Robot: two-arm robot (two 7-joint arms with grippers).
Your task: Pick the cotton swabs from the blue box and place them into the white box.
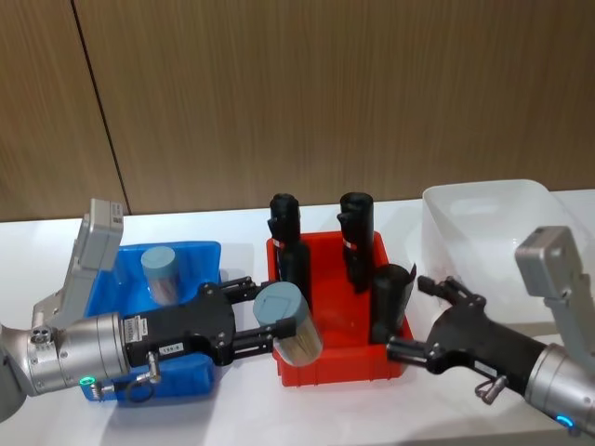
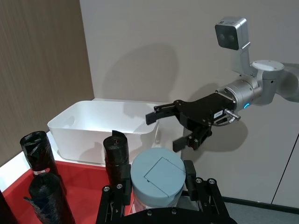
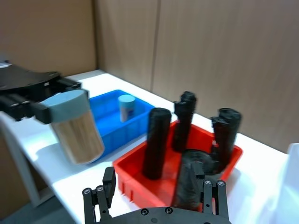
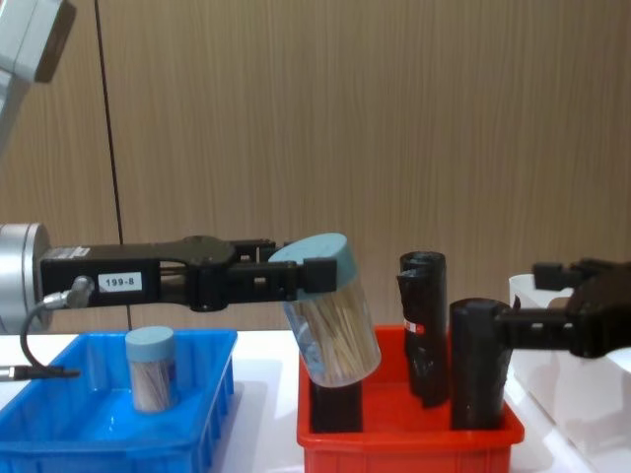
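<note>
My left gripper [image 1: 270, 318] is shut on a cotton swab jar [image 1: 297, 339] with a pale blue lid. It holds the jar tilted in the air above the left edge of the red tray [image 1: 335, 373]. In the chest view this jar [image 4: 333, 330] hangs clear of the tray. A second cotton swab jar [image 1: 160, 271] stands upright in the blue box [image 1: 200, 251] at the left. The white box [image 1: 483, 197] sits at the right. In front of it, my right gripper [image 1: 425, 321] is open with nothing between its fingers, beside the tray's right front corner.
Several black wrapped rolls [image 1: 356, 223] stand upright in the red tray between the two boxes. A wood-panelled wall [image 1: 325, 93] runs behind the white table [image 1: 242, 409]. The left wrist view looks across the held jar's lid [image 2: 156, 176] to the white box [image 2: 93, 135].
</note>
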